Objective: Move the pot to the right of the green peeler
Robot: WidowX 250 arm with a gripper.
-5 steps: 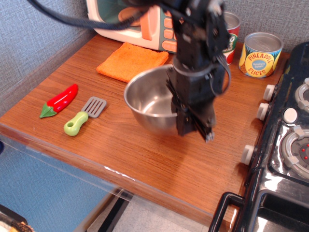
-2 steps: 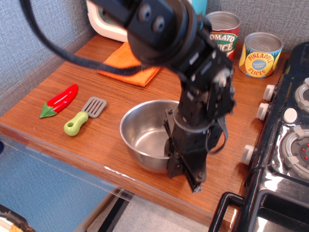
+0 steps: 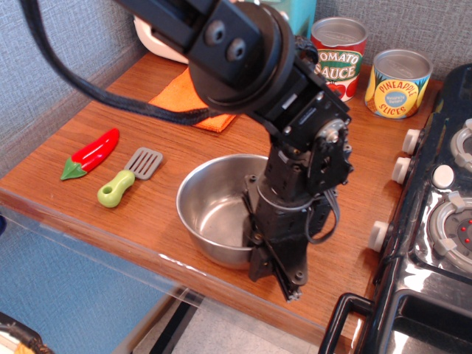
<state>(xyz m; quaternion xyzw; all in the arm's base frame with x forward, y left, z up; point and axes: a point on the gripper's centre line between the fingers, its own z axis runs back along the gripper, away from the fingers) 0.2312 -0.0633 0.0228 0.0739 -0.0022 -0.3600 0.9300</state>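
observation.image: pot near the front edge of the wooden counter, gripper on its right rim.

The pot (image 3: 214,214) sits right of the green peeler (image 3: 125,179), apart from it. The gripper (image 3: 271,254) covers the pot's right rim; whether its fingers clamp the rim cannot be told. Two cans stand at the back edge.

A grey textured wall (image 3: 51,66) runs along the left and far sides of a wooden counter (image 3: 184,147). A black stove (image 3: 435,243) with white knobs stands against the counter's right edge. Below the near edge lies a blue floor (image 3: 74,287), with a clear panel (image 3: 147,265) along the counter's front. Light is even.
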